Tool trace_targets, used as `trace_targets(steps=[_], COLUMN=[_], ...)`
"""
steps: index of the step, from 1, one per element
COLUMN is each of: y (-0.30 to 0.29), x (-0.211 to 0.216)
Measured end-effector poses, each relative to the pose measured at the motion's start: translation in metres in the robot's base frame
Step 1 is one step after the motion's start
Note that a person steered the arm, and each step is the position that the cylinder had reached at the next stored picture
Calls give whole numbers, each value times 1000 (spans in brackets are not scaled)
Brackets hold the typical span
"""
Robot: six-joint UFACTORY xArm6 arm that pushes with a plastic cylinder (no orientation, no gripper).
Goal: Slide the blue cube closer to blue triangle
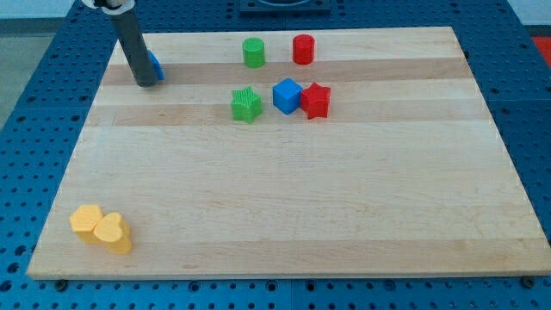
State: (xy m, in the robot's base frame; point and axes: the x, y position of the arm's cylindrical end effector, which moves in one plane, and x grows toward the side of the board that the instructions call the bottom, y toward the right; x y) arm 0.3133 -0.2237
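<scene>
The blue cube (287,95) sits in the upper middle of the wooden board (284,198), touching a red star (316,100) on its right. The blue triangle (155,65) is at the upper left, mostly hidden behind my rod; only a sliver shows on the rod's right side. My tip (145,83) rests on the board right against the blue triangle, far to the left of the blue cube.
A green star (246,105) lies just left of the blue cube. A green cylinder (253,52) and a red cylinder (303,49) stand near the top edge. Two yellow blocks (102,228) sit touching at the lower left corner.
</scene>
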Motion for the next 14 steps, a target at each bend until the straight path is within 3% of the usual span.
trace_targets(steps=[3,6,9,11,14], y=[0,166,277,293,258], x=[3,16,-4,45,85])
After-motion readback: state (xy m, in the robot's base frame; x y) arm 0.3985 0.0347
